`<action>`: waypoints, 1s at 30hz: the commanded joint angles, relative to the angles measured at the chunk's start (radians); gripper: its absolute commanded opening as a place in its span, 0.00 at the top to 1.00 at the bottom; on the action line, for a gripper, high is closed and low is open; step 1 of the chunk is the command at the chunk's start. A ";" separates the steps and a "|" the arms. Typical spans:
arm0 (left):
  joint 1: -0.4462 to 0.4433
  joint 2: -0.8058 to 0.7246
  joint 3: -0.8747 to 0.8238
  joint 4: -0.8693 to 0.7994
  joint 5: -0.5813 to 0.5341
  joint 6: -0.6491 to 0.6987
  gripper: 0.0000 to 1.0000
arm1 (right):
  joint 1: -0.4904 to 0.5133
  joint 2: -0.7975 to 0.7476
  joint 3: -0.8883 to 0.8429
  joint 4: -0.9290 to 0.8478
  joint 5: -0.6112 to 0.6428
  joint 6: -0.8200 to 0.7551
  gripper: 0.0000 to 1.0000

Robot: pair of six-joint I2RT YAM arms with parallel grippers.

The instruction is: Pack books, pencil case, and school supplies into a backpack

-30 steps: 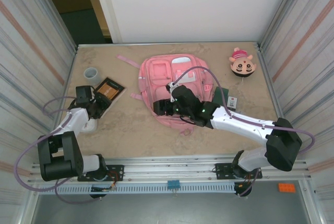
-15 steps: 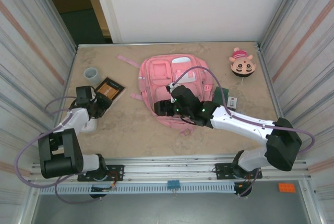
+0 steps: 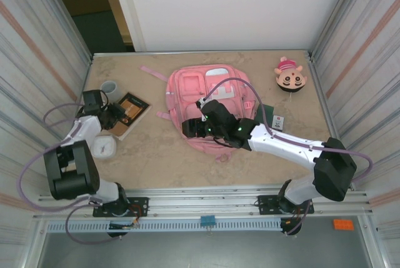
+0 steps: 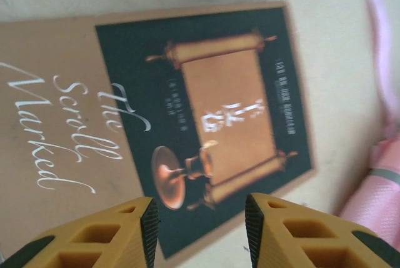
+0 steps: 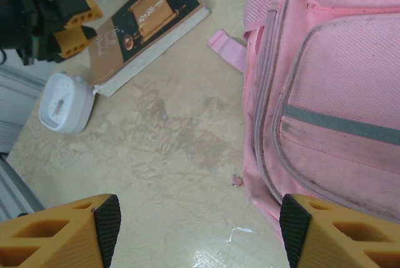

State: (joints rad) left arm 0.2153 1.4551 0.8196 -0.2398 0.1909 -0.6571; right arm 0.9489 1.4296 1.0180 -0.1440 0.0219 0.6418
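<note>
The book (image 4: 206, 112) lies flat on the desk (image 3: 156, 155), left of the backpack (image 3: 212, 90) and apart from it. The left end effector (image 4: 200, 221) hangs over the book's edge, jaws parted and empty, probably lined up to pinch the cover (a thin, flat thing offers little else to grip). The right end effector (image 5: 194, 218), spread wide and holding nothing, hovers at the backpack's side, likely to open or steady it. The pencil case (image 3: 267, 113) waits just right of the backpack.

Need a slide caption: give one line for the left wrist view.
Open left gripper poised over the book, pink backpack at right edge.
</note>
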 commanded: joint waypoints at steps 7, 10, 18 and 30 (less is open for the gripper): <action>-0.014 0.097 -0.079 0.003 0.032 -0.019 0.61 | -0.012 0.011 0.025 0.001 -0.015 -0.025 0.30; -0.054 0.058 -0.159 0.036 0.069 -0.073 0.62 | -0.019 0.016 0.026 0.001 -0.026 -0.025 0.30; -0.326 -0.145 -0.279 0.040 0.016 -0.266 0.62 | -0.028 0.043 0.039 0.028 -0.045 -0.015 0.30; -0.134 -0.146 -0.062 -0.082 0.021 -0.009 0.63 | -0.015 0.131 0.127 0.041 -0.099 -0.022 0.31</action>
State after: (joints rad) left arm 0.0574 1.2503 0.7185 -0.2947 0.1822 -0.7490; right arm 0.9283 1.5230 1.0985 -0.1169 -0.0517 0.6418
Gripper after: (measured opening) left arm 0.383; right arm 0.693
